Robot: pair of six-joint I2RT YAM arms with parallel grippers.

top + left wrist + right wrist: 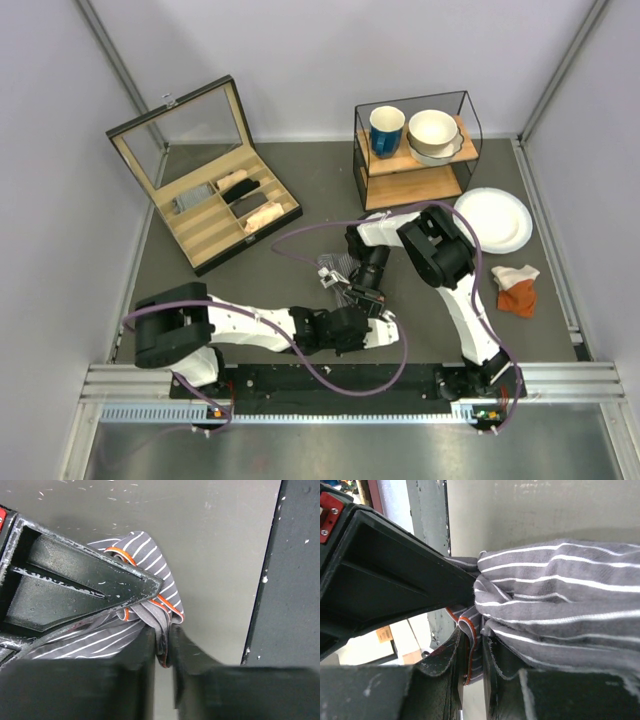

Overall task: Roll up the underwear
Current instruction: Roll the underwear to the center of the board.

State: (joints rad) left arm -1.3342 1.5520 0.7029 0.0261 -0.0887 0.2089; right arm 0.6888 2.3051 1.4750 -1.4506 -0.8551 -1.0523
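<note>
Fingers (200,662) of your left gripper (163,647): pressed together on a narrow fold of the underwear (157,570), the cloth squeezed into the slit between them. Fingers (440,680) of your right gripper (472,655): likewise clamped, on the orange-trimmed hem.

Location of the garment: centre of the table (300,205), bunched where your two arms meet. From above only a small striped patch shows, just beyond the wrists. Whether it rests on the surface or hangs clear of it, you cannot tell.

Governing relation: both grips sit at one end of the bundle, almost touching each other. From your right fingers the bulk runs away to the right as a plump gathered mass, stripes along its length; take that as the long axis. Neither arm is nearer, since both have hold. Judge that any rolling turn has to wind along that axis, and that with two grips so close together, one must let go before the other can twist.

Views compared:
- **Left wrist camera:** shows the orange hem looping at the tip of the right gripper's finger (100,580), with bare table beyond.
- **Right wrist camera:** the only one to show the thick gathered body.
- **Overhead camera:** the only one to list the surroundings, namely a partitioned box (215,205) holding rolled items, a plate (495,218) and an orange-and-white cloth (517,290), all well apart from the work.
</note>
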